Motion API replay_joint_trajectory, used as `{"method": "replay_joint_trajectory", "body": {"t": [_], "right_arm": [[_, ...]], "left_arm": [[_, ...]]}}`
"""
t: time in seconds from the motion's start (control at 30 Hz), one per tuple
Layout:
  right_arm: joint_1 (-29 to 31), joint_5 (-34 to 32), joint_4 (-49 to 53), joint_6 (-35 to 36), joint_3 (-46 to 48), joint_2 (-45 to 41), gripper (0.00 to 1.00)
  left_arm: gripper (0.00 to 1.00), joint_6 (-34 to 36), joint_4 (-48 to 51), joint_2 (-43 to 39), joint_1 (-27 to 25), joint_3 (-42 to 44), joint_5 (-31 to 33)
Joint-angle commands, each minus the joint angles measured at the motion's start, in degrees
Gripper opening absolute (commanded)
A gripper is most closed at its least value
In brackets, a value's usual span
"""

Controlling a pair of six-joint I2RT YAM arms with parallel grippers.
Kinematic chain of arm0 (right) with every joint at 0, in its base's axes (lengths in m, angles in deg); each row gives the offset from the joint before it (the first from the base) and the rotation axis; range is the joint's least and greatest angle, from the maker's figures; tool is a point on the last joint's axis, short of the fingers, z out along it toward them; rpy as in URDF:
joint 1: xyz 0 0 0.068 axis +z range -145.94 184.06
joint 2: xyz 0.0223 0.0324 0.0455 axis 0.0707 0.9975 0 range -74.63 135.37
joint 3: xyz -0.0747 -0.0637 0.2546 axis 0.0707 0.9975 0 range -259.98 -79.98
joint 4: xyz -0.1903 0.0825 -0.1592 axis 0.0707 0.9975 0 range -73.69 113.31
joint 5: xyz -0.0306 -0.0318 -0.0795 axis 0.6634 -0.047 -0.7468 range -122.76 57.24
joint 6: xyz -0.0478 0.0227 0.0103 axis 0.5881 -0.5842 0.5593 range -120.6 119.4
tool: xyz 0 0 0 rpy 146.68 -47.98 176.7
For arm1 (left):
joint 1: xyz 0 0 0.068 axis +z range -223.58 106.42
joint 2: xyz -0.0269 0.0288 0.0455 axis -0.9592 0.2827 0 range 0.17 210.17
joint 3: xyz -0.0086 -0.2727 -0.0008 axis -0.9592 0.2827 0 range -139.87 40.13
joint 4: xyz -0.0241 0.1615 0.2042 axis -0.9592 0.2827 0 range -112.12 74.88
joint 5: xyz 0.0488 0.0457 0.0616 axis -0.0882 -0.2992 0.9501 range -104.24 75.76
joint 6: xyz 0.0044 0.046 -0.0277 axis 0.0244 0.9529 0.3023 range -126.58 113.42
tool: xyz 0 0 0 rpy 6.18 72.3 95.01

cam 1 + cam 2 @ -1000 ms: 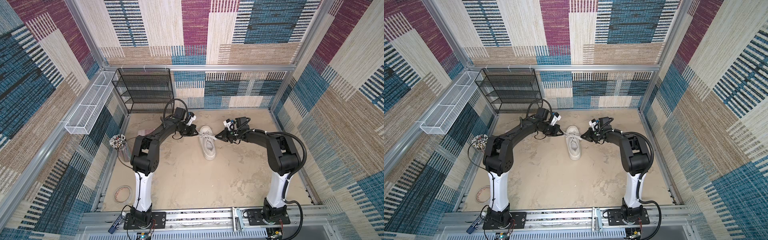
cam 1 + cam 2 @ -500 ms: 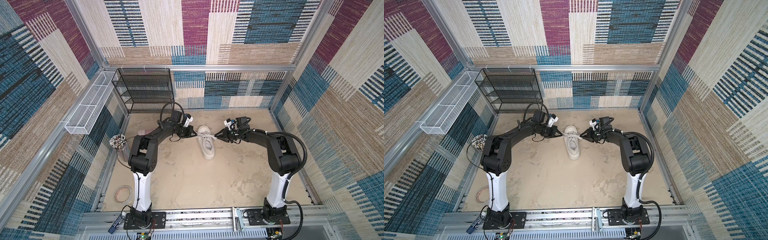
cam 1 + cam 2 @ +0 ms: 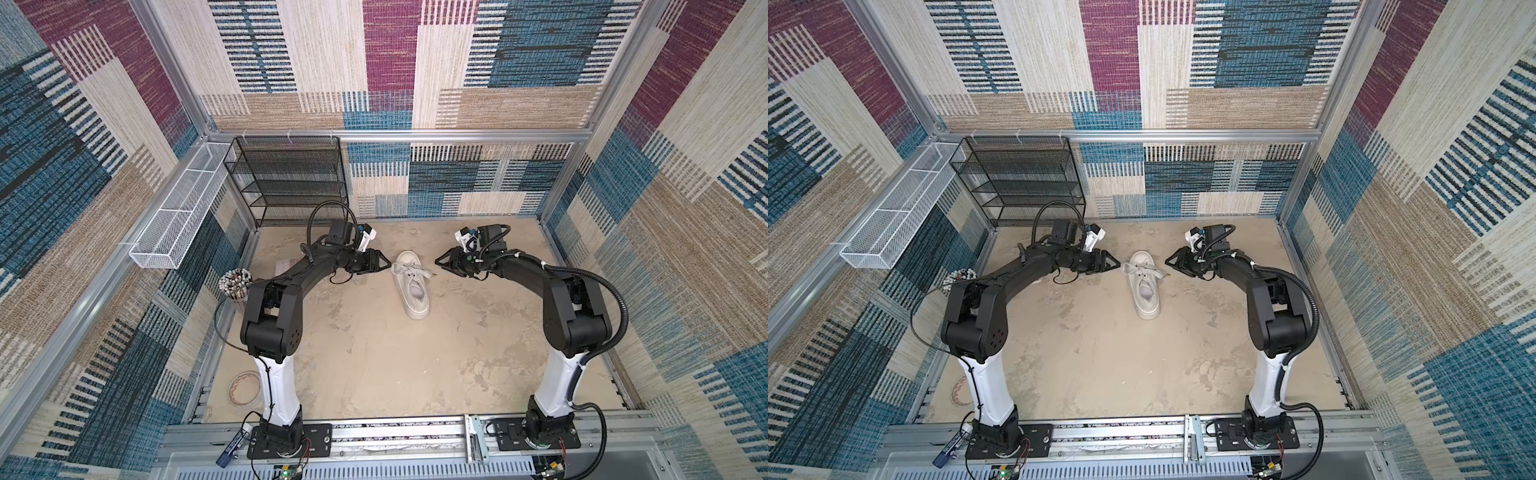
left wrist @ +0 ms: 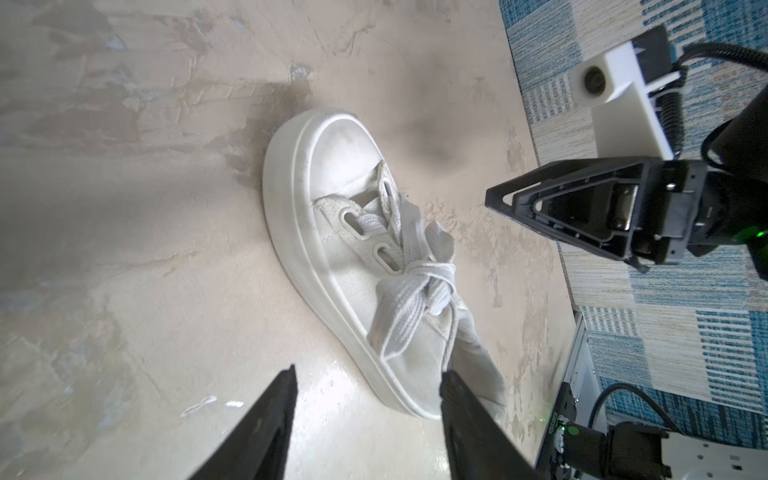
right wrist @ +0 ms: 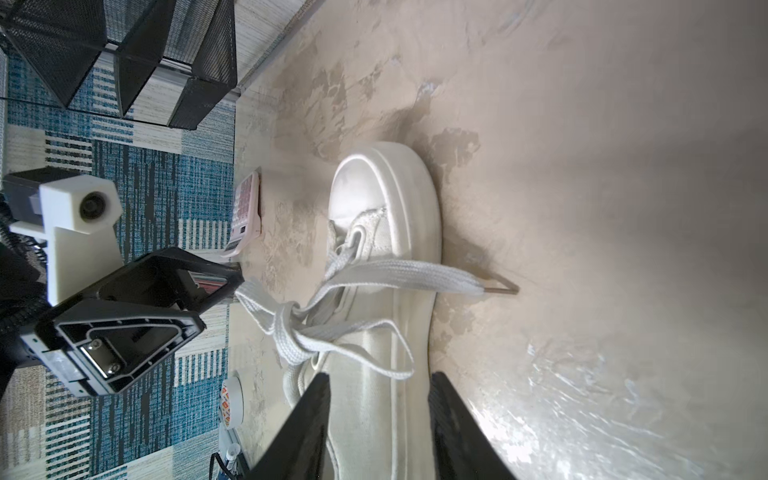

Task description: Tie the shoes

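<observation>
Both arms are stretched low and forward with elbows bent. The left gripper (image 3: 385, 262) and right gripper (image 3: 437, 261) are pointed at each other across the shoe (image 3: 411, 286). The shoe is stood on its sole at the far middle of the table (image 3: 374, 365), toe turned away from the arm bases. Each gripper is held just beside the shoe, apart from it. Its jaws are parted about halfway, and nothing is gripped. In both top views the laces are seen only as pale strips. From the left wrist, the laces (image 4: 419, 282) are shown knotted over the tongue. From the right wrist, one end is shown laid across the sole, and a pink calculator (image 5: 247, 212) is shown beyond the toe.
</observation>
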Motion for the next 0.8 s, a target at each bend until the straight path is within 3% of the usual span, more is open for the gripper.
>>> {"method": "replay_joint_trajectory", "body": {"t": [0.0, 0.23, 0.43, 0.77], "right_arm": [[1.90, -1.48, 1.67, 1.00, -1.15, -0.76, 0.41], [4.93, -0.93, 1.09, -0.52, -2.56, -0.90, 0.33], [6.36, 0.84, 0.39, -1.18, -3.82, 0.55, 0.23], [6.44, 1.65, -0.24, -1.76, -4.40, 1.51, 0.22]], "left_arm": [[0.50, -1.88, -2.36, -1.64, -1.34, 0.48, -0.18], [0.44, -4.37, -5.73, -2.01, -5.75, 2.62, 0.14], [0.51, -5.56, -6.91, 2.06, -6.69, 0.35, 0.23], [0.57, -5.30, -5.65, 6.13, -6.75, -3.01, -1.57]]}}
